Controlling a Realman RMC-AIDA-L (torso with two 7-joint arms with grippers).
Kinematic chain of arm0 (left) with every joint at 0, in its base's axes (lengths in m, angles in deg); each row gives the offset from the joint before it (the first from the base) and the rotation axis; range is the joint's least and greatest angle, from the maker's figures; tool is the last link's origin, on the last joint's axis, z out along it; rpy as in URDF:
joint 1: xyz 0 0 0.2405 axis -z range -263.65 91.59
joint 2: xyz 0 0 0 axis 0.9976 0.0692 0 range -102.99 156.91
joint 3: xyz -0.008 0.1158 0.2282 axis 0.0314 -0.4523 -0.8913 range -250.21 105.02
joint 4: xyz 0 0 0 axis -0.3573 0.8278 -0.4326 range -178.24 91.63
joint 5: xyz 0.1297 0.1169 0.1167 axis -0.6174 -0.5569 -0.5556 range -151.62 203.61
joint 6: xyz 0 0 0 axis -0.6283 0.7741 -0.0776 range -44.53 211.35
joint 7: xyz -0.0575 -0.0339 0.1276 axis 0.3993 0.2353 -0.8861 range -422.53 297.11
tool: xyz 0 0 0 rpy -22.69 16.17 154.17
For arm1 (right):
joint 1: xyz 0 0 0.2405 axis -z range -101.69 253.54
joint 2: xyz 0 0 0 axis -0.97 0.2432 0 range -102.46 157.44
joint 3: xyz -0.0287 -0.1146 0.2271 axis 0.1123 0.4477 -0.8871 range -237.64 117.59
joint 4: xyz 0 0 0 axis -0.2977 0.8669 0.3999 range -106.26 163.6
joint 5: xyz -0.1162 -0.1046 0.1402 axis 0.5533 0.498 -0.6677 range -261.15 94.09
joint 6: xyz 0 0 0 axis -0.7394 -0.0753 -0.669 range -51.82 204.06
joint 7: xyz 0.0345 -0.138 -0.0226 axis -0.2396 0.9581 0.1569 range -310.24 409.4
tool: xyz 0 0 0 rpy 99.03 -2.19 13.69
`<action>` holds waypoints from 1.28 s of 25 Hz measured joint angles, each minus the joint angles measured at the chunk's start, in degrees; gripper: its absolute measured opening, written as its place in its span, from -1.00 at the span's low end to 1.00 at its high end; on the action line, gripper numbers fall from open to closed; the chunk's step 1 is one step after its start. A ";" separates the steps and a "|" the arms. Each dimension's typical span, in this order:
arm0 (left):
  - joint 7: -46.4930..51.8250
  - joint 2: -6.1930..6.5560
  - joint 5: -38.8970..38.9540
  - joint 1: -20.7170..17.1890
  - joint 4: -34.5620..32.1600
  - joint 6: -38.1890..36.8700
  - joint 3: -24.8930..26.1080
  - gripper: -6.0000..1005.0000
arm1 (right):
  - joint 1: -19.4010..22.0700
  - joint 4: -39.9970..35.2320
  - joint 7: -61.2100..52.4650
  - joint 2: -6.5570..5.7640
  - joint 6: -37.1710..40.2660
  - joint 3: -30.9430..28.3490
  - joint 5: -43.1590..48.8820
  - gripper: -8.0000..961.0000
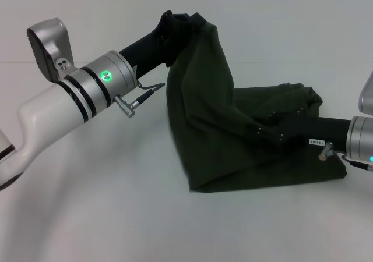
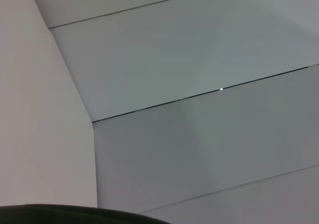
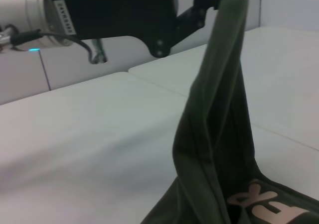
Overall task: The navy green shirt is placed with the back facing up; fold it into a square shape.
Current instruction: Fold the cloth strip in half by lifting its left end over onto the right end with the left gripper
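The left claw pinches the navy green shirt above the table.

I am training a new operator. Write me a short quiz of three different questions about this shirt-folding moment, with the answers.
1. True or false: the shirt lies flat on the table.
2. Which gripper holds the shirt: A) left gripper B) right gripper?
3. Fill in: the right wrist view shows pale ____ on the shirt.

Key: 1. False, part of it is lifted. 2. A. 3. Lettering.
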 joint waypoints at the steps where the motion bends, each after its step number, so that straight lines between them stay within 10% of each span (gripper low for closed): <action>1: -0.02 0.00 0.00 0.00 0.00 -0.06 0.00 -0.92 | 0.03 -0.04 -0.36 0.00 -0.06 -0.06 -0.01 -0.12; 14: -0.20 -0.08 0.73 0.03 0.42 -0.15 -0.16 -0.92 | 2.92 -0.07 -5.32 -0.04 4.63 -8.34 -0.60 -0.94; 32: -8.16 -0.27 5.89 4.32 9.34 -0.46 -0.02 -0.65 | 7.58 1.91 -7.42 0.00 9.84 -14.07 -3.26 -0.96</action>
